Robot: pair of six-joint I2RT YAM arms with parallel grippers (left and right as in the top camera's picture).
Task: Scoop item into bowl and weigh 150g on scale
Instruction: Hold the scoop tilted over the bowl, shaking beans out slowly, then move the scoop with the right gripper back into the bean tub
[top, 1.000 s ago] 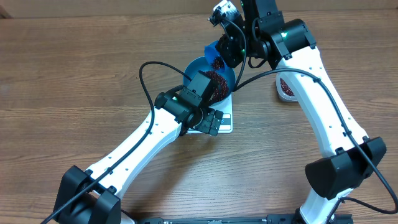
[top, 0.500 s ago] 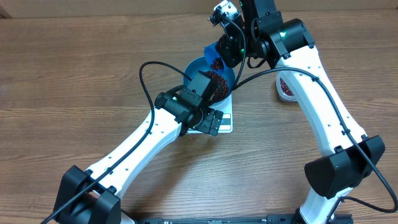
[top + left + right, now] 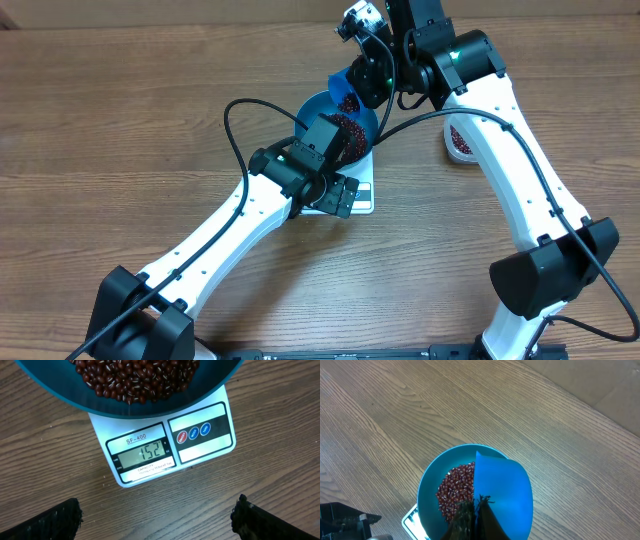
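- Centrally, the scale (image 3: 165,442) is the landmark: flat white square slab, smooth plastic, rounded corners, grey display reading 152, label SF-400, 3 round buttons (1 red, 2 blue) beside it.
- bowl (image 3: 432,487) sits on top of the scale, round, smooth bright blue, wider than the platform so it overhangs the edges; display strip pokes out from under its rim.
- beans (image 3: 137,377) inside the bowl: tiny glossy dark red-brown ovals with pale streaks, loose heap.
- scoop (image 3: 502,495) just above the bowl's far rim, smooth blue plastic, tilted; some beans in it in the overhead view.
- right gripper (image 3: 372,72) over the far side of the scale, fingers together, clamped on the scoop; from its wrist view the scoop blocks half the bowl.
- left gripper (image 3: 335,195) hangs over the scale's near edge, touching nothing, fingers (image 3: 42,525) spread wide, only black tips showing at both lower corners of its wrist view; left arm hides part of the scale from overhead.
- tub (image 3: 461,141) to the right of the scale, well apart, clear plastic, beans inside, half hidden by the right arm.
- table (image 3: 120,120) under the scale: wood grain, brown, matte.
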